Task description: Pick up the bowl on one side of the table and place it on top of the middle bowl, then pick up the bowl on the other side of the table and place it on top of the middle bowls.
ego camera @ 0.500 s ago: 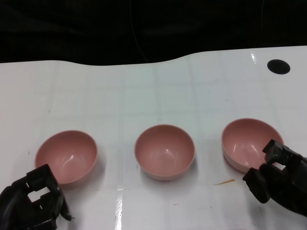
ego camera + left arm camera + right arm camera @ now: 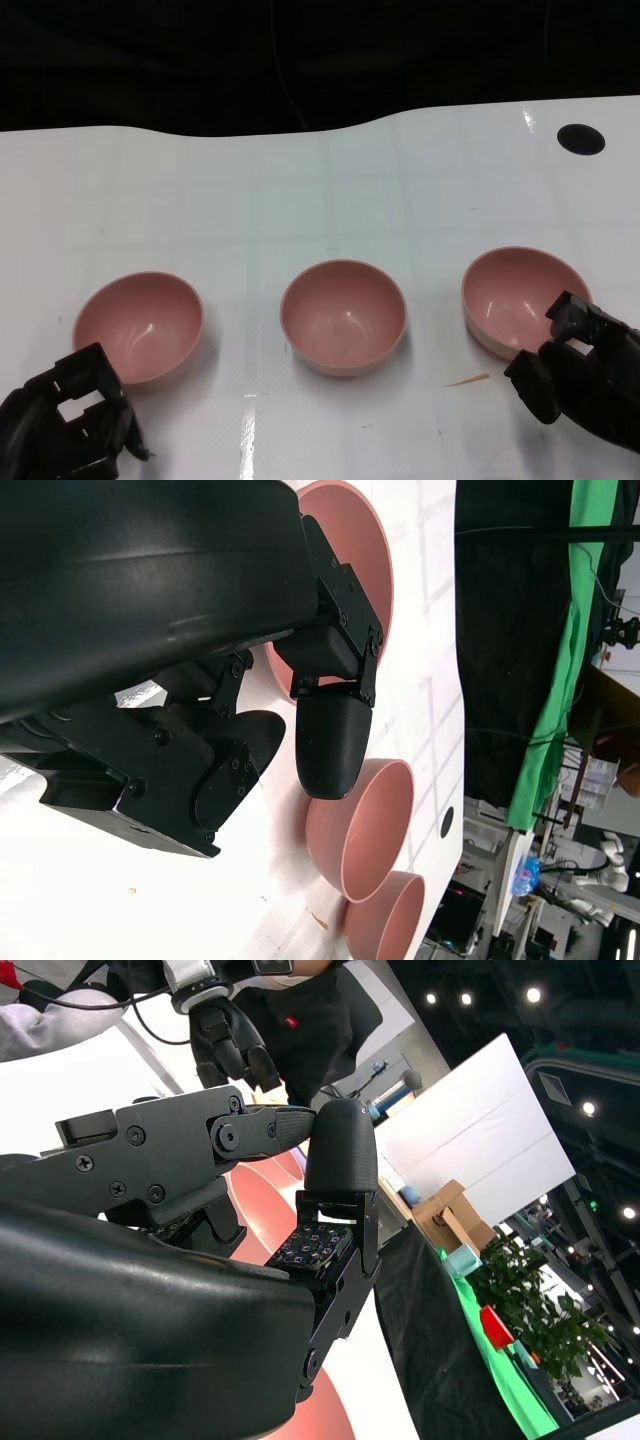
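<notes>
Three pink bowls are sitting in a row w/ nothing stacked yet: the middle bowl (image 2: 343,316), the right bowl (image 2: 515,298) to its right, the left bowl (image 2: 139,326) to its left. The right hand (image 2: 580,370) is hovering at the right bowl's near rim, fingers nearly closed and gripping nothing, so it's the closer one for a 1st pick. The left hand (image 2: 68,425) is waiting just short of the left bowl, also holding nothing, fingers nearly closed.

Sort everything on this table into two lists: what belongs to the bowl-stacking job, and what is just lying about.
Belongs to the job:
left pink bowl
middle pink bowl
right pink bowl
left hand
right hand

Just lying about:
black round hole in the white table
small orange scrap near the right pink bowl
</notes>
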Robot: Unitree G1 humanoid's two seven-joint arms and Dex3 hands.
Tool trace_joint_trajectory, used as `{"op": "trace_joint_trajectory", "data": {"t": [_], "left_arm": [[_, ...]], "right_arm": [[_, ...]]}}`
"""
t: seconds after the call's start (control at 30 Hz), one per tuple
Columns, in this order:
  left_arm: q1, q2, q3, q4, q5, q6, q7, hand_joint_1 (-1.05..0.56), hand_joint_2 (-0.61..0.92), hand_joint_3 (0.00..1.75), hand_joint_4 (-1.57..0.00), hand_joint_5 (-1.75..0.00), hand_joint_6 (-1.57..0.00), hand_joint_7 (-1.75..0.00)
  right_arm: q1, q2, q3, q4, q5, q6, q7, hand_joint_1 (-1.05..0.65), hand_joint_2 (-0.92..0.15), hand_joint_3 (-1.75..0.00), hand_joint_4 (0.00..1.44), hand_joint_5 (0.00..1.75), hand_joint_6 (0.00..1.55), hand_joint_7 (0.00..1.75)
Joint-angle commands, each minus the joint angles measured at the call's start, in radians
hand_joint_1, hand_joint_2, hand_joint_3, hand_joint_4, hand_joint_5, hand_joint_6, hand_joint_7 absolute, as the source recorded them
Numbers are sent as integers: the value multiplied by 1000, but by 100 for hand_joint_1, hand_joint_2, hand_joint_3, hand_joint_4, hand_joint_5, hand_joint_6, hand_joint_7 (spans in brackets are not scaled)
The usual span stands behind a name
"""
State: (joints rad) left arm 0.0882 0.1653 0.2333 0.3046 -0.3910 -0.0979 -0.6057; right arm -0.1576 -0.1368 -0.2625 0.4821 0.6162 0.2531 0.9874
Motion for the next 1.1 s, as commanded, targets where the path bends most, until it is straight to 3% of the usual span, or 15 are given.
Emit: {"op": "trace_joint_trajectory", "data": {"t": [0.03,0.3,0.43,0.53,0.63,0.7,0.77,0.83,0.9,0.93,1.0,1.1], "left_arm": [[7,13,7,-1,7,-8,12,-4,59,121,-78,-175,-71,-162],[6,10,8,5,1,-12,7,-4,59,122,-79,-175,-71,-163],[9,9,7,-2,0,-5,10,-4,58,122,-79,-175,-71,-163],[10,8,7,-5,1,-8,11,-3,58,122,-79,-175,-71,-163],[16,6,4,-18,3,3,20,-4,58,122,-79,-175,-71,-163],[16,5,4,-20,-3,7,17,-4,58,122,-79,-175,-71,-163],[14,5,5,-19,-9,9,13,-3,59,122,-79,-175,-71,-163],[12,4,6,-19,-10,9,15,-2,58,123,-79,-175,-71,-164],[9,4,7,-17,-13,11,14,0,58,125,-80,-175,-72,-164],[8,5,7,-15,-15,11,12,0,58,125,-80,-175,-72,-164],[6,6,8,-13,-16,13,11,1,59,126,-80,-175,-72,-163],[3,7,10,-4,-18,4,4,0,58,127,-80,-175,-72,-163]], "right_arm": [[0,-11,-4,-6,-1,-8,1,-18,-91,-24,94,175,95,137],[17,-5,3,-46,4,1,-6,-19,-92,-24,93,175,95,135],[40,11,1,-119,24,34,-37,-16,-91,-23,95,173,104,115],[76,35,2,-223,25,33,-103,-16,-90,-22,99,162,106,104],[102,49,6,-299,32,26,-133,-20,-73,-53,98,151,100,99],[113,59,5,-344,51,33,-144,-28,-61,-69,88,147,90,100],[117,71,2,-393,73,28,-153,-35,-64,-61,80,127,83,81],[114,75,0,-437,82,-3,-154,-40,-77,-36,77,104,82,59],[110,69,0,-467,72,-42,-151,-48,-89,-17,73,67,78,34],[104,59,-1,-482,62,-63,-150,-50,-91,-15,73,59,78,29],[100,48,3,-510,23,-120,-168,-58,-92,-10,68,27,77,10],[94,2,17,-591,-56,-162,-219,-65,-91,-5,59,8,71,1]]}}
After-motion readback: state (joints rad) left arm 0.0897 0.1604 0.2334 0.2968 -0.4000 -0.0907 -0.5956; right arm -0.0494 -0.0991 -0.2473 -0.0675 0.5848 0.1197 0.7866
